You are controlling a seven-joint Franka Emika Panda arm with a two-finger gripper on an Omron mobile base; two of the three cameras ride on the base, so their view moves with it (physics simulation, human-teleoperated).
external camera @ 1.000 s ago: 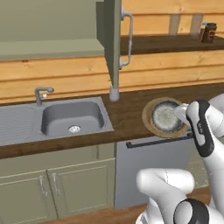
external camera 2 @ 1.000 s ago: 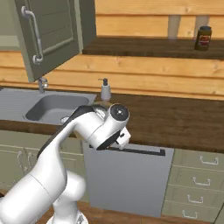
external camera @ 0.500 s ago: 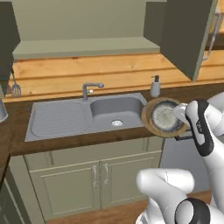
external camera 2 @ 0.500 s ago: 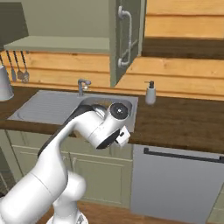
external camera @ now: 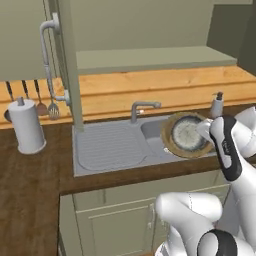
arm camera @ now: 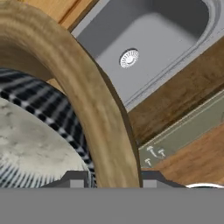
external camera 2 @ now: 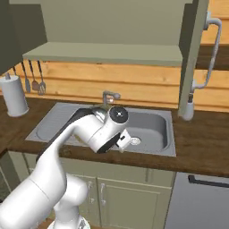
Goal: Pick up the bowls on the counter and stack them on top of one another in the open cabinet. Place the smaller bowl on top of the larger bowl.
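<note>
a: nearest us, our gripper (arm camera: 111, 180) pinches the brown bowl's (external camera: 172, 149) rim, one finger (arm camera: 74, 179) inside, one outside.

b: and the grey bowl (external camera: 187, 134)?

a: nested inside it, both held up over the sink (external camera: 107, 147). the cabinet (external camera: 150, 59) shelf sits beyond, at twelve o'clock.

I am working in a home kitchen — a grey sink (external camera: 117, 145) with a ribbed drainboard and a tap (external camera: 142, 107) is set into a dark wood-grain counter (external camera 2: 203, 150). Olive-green wall cabinets (external camera 2: 107, 24) hang over an orange plank wall (external camera: 165, 90), with matching low cabinets (external camera 2: 134, 197) beneath. A paper towel roll (external camera: 27, 126), hanging utensils (external camera: 46, 100) and a soap dispenser (external camera: 216, 104) stand about — plainly domestic.
</note>
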